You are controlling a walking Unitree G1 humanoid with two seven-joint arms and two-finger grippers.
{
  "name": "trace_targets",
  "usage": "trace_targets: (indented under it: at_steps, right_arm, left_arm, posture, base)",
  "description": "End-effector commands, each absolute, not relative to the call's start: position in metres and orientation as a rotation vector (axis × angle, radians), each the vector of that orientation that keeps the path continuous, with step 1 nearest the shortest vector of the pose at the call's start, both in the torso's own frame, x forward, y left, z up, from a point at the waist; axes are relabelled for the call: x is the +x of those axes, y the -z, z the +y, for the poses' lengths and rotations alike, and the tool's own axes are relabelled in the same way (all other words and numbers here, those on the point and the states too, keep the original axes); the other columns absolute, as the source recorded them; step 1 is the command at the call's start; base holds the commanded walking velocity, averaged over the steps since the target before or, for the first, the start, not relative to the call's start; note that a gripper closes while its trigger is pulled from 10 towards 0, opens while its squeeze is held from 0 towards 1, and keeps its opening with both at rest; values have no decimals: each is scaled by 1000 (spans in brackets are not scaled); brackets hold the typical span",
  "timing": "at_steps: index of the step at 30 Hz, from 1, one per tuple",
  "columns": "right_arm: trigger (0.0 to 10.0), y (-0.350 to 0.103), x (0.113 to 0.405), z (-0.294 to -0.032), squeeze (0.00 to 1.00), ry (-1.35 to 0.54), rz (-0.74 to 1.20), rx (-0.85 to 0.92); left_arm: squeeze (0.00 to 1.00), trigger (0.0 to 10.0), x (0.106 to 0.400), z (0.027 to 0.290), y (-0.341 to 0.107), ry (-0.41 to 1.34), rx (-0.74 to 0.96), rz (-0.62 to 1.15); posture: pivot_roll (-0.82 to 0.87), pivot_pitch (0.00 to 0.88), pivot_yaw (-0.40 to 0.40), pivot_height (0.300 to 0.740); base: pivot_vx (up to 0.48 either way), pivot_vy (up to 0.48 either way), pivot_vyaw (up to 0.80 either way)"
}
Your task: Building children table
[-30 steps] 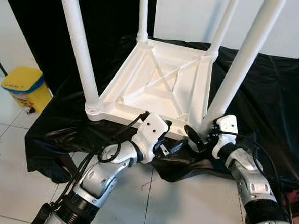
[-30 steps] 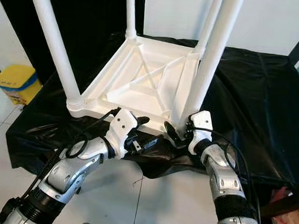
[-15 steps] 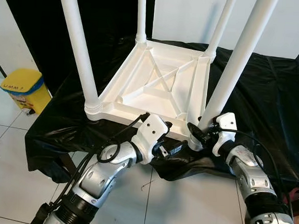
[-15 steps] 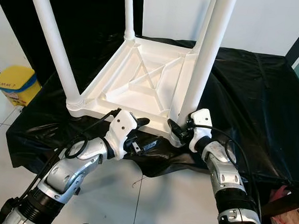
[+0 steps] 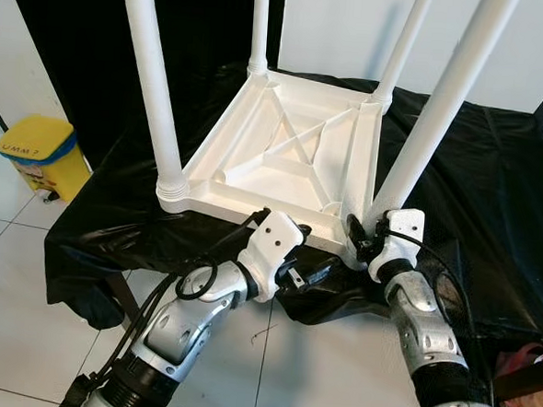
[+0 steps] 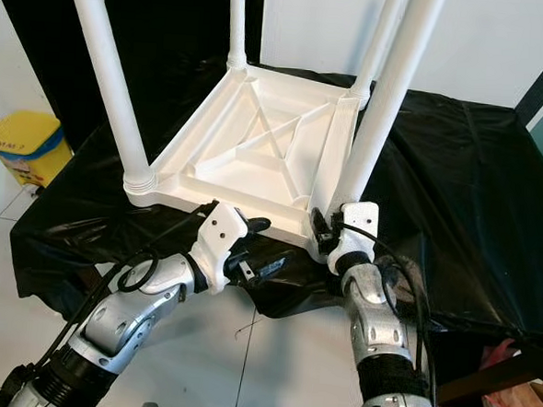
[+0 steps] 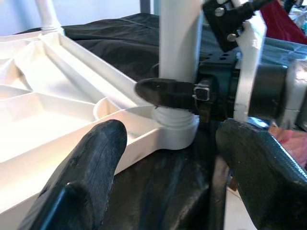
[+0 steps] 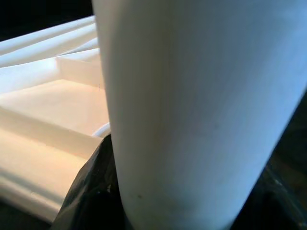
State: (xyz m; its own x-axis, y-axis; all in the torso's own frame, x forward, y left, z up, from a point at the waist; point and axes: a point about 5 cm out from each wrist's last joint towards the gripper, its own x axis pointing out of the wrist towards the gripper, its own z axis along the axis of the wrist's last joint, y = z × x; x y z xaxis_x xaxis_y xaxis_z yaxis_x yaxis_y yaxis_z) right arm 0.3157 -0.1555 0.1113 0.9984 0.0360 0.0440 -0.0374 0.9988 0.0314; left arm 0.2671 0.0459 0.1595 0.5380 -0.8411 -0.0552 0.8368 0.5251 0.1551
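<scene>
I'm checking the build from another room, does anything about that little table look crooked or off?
The near-right leg stands about upright in its corner socket, like the near-left leg. The near-right leg is clamped at its base by the right gripper, so it may not be screwed home. The upside-down table top itself looks undamaged on the black cloth.

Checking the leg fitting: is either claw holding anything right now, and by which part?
The right claw grips the near right table leg at its base, just above the corner socket. The left claw is open beside the tabletop's near edge, holding nothing.
</scene>
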Motion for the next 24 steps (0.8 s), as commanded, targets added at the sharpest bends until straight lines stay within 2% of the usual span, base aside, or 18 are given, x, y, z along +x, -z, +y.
trace_targets:
  at_steps: [1, 5, 9, 15, 16, 17, 24]
  right_arm:
    - [10000, -93, 308, -170, 0, 93, 42, 6]
    - [10000, -91, 304, -158, 0, 171, 42, 45]
    - [10000, -95, 302, -136, 0, 122, 19, 64]
    - [10000, -103, 298, -128, 0, 70, -29, 51]
    - [10000, -103, 298, -127, 102, 60, -36, 54]
    - [10000, -106, 298, -128, 1000, 57, -48, 47]
    - [10000, -111, 298, -137, 1000, 23, -70, 15]
  left_arm:
    - [0, 10000, 269, 46, -159, 1007, 182, -28]
    - [0, 10000, 271, 47, -159, 1001, 184, -31]
    - [0, 10000, 267, 45, -157, 1006, 184, -24]
    - [0, 10000, 266, 45, -159, 1013, 180, -25]
    - [0, 10000, 266, 46, -159, 1012, 182, -23]
    - [0, 10000, 265, 47, -158, 1011, 186, -21]
    - [0, 10000, 264, 48, -158, 1005, 195, -25]
  posture:
    - [-5, 74, -104, 740]
    - [-7, 78, -103, 740]
    - [-4, 80, -93, 740]
    - [3, 90, -85, 740]
    - [3, 92, -85, 740]
    - [4, 92, -85, 740]
    - [8, 92, -92, 740]
  base:
    - [0, 0, 0]
    - [0, 0, 0]
    - [0, 0, 0]
    - [0, 0, 0]
    - [0, 0, 0]
    - [0, 0, 0]
    - [0, 0, 0]
